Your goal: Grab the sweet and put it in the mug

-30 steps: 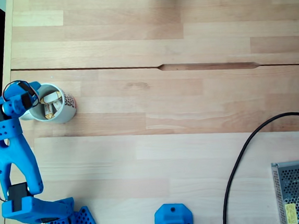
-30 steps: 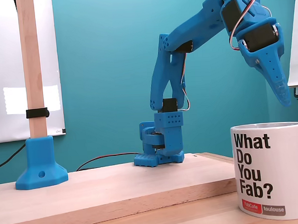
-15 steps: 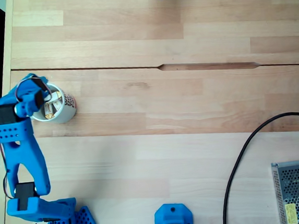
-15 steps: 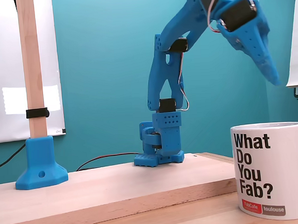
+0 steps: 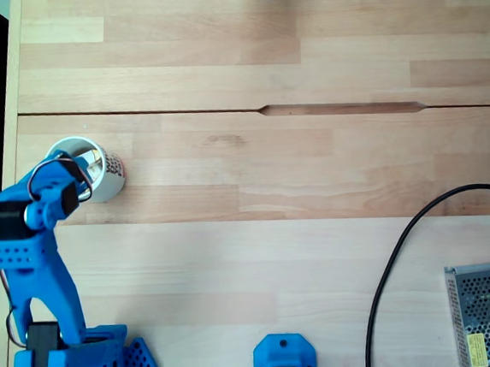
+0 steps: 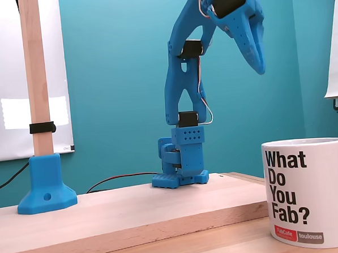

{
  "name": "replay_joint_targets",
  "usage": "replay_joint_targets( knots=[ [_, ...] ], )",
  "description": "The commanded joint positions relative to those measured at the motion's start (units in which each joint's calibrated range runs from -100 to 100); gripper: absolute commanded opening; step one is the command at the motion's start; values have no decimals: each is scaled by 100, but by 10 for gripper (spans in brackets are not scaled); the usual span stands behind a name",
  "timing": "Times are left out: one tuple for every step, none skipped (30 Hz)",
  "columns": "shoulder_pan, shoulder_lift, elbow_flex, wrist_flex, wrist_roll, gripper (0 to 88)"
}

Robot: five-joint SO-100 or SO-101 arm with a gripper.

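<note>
In a fixed view from above, the blue gripper [image 5: 75,183] hung over the near rim of the mug [image 5: 107,173], which stood at the left of the wooden table [image 5: 318,229]; the arm hid part of the mug's opening, so the sweet could not be made out there, and it probably lay inside. In a fixed view from the side, the gripper [image 6: 259,65] was raised well above the mug [image 6: 308,193], its fingers pointing down and seemingly pressed together with nothing between them, likely to clear the rim.
</note>
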Motion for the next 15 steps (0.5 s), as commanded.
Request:
replay_joint_targets(
  knots=[
    [66,-562,-282,42,230,35],
    [66,-622,-282,42,283,35],
    [73,-673,-282,42,332,35],
    [88,-734,-273,50,357,36],
    [117,-794,-273,58,396,36],
    [117,-863,-238,58,420,36],
    [124,-923,-202,58,440,37],
    [131,-957,-184,58,444,37],
    [131,-1000,-175,67,459,37],
    [131,-1052,-175,91,474,37],
    [139,-1095,-175,107,479,37],
    [139,-1164,-175,115,484,37],
    [139,-1250,-175,123,488,37],
    [139,-1362,-148,131,498,37],
    [146,-1474,-104,131,498,38]
  ],
)
